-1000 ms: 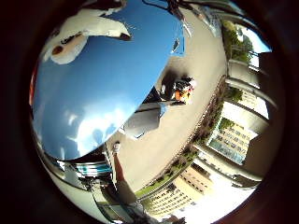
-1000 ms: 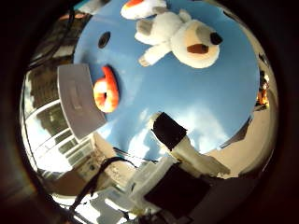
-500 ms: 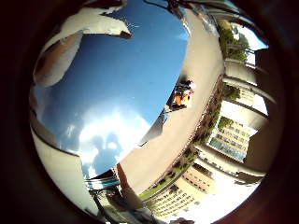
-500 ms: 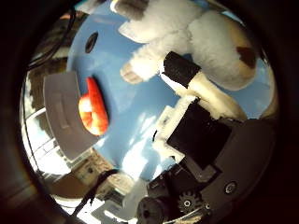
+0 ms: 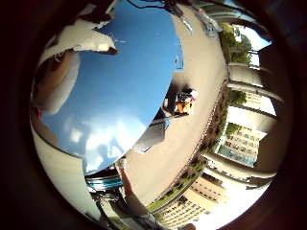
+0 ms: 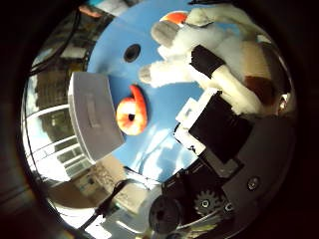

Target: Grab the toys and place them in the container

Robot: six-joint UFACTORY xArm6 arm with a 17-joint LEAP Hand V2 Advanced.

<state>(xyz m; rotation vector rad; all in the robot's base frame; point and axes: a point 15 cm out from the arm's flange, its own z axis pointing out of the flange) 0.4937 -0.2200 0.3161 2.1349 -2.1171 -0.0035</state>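
I see my hand [image 6: 219, 134] right over the white plush toy [image 6: 199, 64] on the blue table [image 6: 164, 104]; one finger lies across its body, but I cannot tell whether the fingers are curled. An orange toy [image 6: 132, 112] sits beside the grey container [image 6: 92, 117].

Bright daylight, hard glare, heavy fisheye bending.

White glare patches flare across the blue surface [image 5: 129, 96] toward seven o'clock, and sky burns out at five o'clock. Both palm views curve hard into a black rim. The robot hand [image 6: 219, 134] looms dark and soft-edged, casting shade beside the plush toy [image 6: 199, 55], itself blurry.
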